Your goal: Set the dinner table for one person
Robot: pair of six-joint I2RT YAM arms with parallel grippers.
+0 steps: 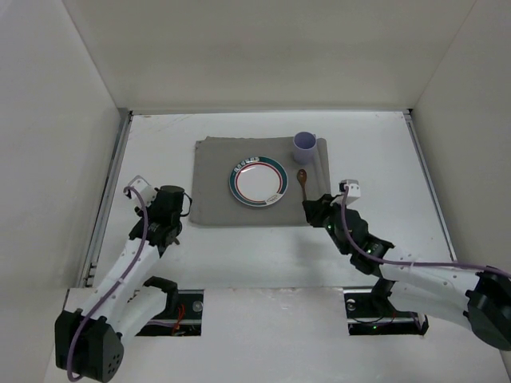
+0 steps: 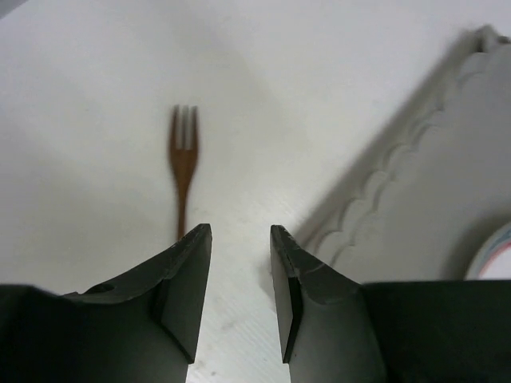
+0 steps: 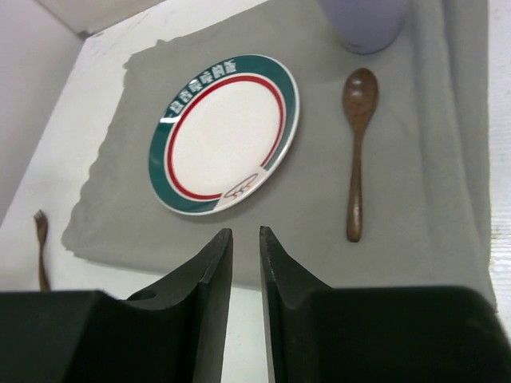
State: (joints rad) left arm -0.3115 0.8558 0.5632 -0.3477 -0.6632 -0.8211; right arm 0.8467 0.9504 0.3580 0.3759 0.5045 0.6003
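The dinner table (image 1: 239, 255) is a white top carrying a grey placemat (image 1: 211, 183). On the mat lie a white plate (image 1: 258, 182) with a green and red rim, a lavender cup (image 1: 304, 147) and a wooden spoon (image 1: 303, 180). A wooden fork (image 2: 183, 163) lies on bare table left of the mat, tines pointing away. My left gripper (image 2: 239, 231) hovers just short of the fork's handle, open and empty. My right gripper (image 3: 246, 231) sits at the mat's near right edge, short of the plate (image 3: 223, 132), by the spoon's handle end. Its jaws are narrowly open and empty.
Metal rails (image 1: 112, 183) run along the table's left and right sides, with white walls beyond. The mat's scalloped left edge (image 2: 375, 183) lies right of the left gripper. The fork (image 3: 40, 243) also shows at the far left of the right wrist view.
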